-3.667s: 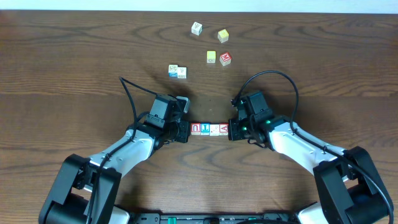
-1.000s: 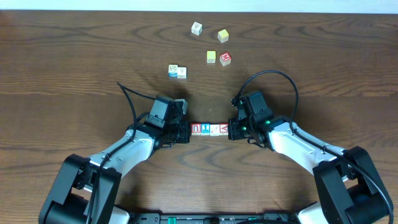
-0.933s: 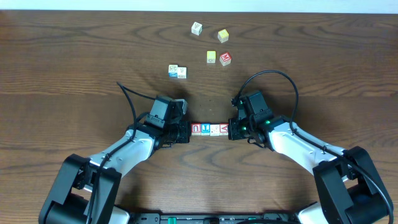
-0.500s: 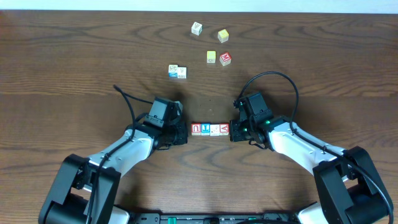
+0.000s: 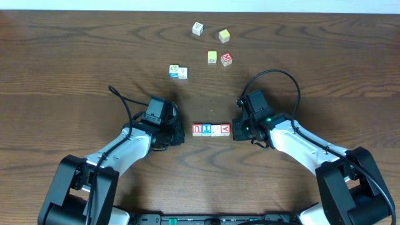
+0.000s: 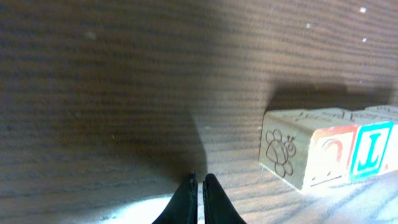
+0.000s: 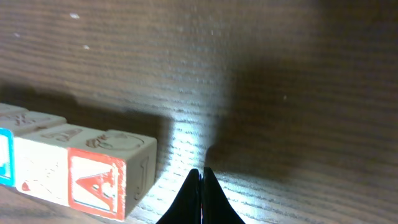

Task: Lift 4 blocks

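Well, from above the row of four blocks (image 5: 211,129) lies on the table (image 5: 75,75) between the arms. Only the left wrist camera shows a bee drawn on the end block (image 6: 283,152). The left gripper (image 5: 179,135) and right gripper (image 5: 236,130) are pinched together, holding nothing, each just clear of the row's ends. A second ago they pressed against it.

A dark brown wood-grain table (image 5: 69,56) fills the overhead view, its grain running side to side. A pale strip (image 5: 200,5) lies beyond its far edge (wall or floor, unclear). Soft glare (image 7: 194,134) brightens the wood close up.
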Tool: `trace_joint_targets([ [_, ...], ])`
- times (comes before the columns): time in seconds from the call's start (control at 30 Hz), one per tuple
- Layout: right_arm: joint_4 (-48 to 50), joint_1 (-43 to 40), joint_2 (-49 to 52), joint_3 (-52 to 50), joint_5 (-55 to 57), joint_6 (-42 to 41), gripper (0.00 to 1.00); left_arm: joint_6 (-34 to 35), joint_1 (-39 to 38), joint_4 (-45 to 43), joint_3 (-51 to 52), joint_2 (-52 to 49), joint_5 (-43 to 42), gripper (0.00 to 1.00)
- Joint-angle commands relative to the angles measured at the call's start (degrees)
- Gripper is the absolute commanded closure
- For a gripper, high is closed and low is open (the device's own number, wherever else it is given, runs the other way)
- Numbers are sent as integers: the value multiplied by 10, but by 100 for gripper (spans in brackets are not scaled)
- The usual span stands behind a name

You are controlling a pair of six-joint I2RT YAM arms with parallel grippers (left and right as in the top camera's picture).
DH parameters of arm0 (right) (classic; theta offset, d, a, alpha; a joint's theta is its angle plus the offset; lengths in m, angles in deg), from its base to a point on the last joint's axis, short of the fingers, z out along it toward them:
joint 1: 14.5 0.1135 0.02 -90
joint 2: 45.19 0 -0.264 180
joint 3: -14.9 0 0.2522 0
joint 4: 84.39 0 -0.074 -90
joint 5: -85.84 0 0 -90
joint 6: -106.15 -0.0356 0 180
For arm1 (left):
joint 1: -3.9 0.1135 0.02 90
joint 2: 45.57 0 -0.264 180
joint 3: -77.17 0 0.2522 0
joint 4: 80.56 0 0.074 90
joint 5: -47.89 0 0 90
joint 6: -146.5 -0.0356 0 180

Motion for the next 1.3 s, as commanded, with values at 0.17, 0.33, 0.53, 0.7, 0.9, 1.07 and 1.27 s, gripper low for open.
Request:
trace_joint_targets([
  [0.17,-26,3,6,18,29,-3,99,-44,3,17,-21,-5,20,93],
  [0.33,-38,3,6,19,37,3,99,-49,2,22,-21,-5,21,94],
  [0.53,-50,3,6,34,41,-13,99,-53,3,21,-21,-5,25,93],
  [0.7,-64,3,6,51,42,-59,99,-52,3,21,-24,-5,31,93],
  [0.9,-71,3,6,56,48,-85,99,-50,3,21,-27,-5,35,93],
  [1.07,-74,3,6,56,50,-85,99,-45,3,22,-33,-5,35,93],
  [1.27,-75,3,6,56,50,-84,99,-47,3,40,-52,-5,35,93],
])
